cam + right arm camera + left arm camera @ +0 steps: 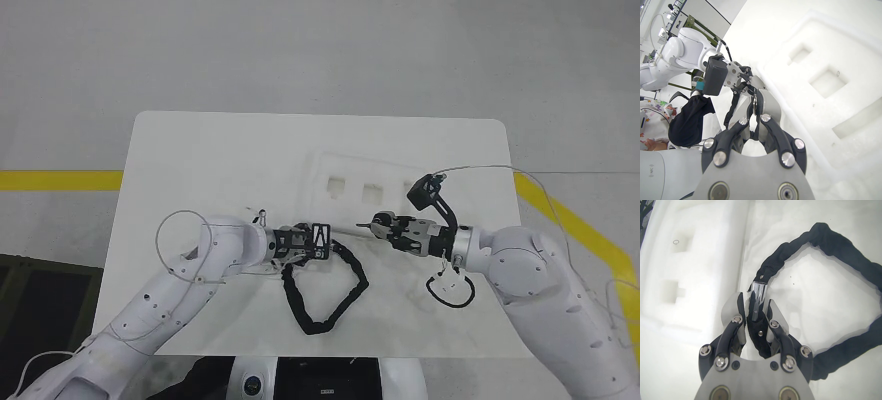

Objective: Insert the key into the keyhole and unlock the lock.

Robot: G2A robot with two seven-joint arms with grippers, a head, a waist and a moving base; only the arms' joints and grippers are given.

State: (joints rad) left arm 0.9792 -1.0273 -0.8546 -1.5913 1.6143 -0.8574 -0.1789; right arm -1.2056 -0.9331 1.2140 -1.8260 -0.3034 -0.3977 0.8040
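**Key and lock face each other across a short gap**

In the top view the left gripper (318,241) sits just left of frame centre and the right gripper (381,226) just right of it. They point at one another, near but apart.

The left gripper's fingers are part open around the lock (758,293), at the end where its chrome barrel meets the black fabric sleeve. The barrel's long axis continues out past the fingertips, so in the top view it runs roughly left to right, toward the other arm. The chain (322,300) hangs off it in a loop toward the lower centre of that frame.

The right gripper's pads are pressed together on the key (754,102), which is held edge-on with the left gripper just beyond it.

The key looks not yet inserted. I cannot make out the keyhole, so which face of the barrel it must meet is unclear. The next move likely turns on carrying the key leftward in the top view and lining it up with that axis.
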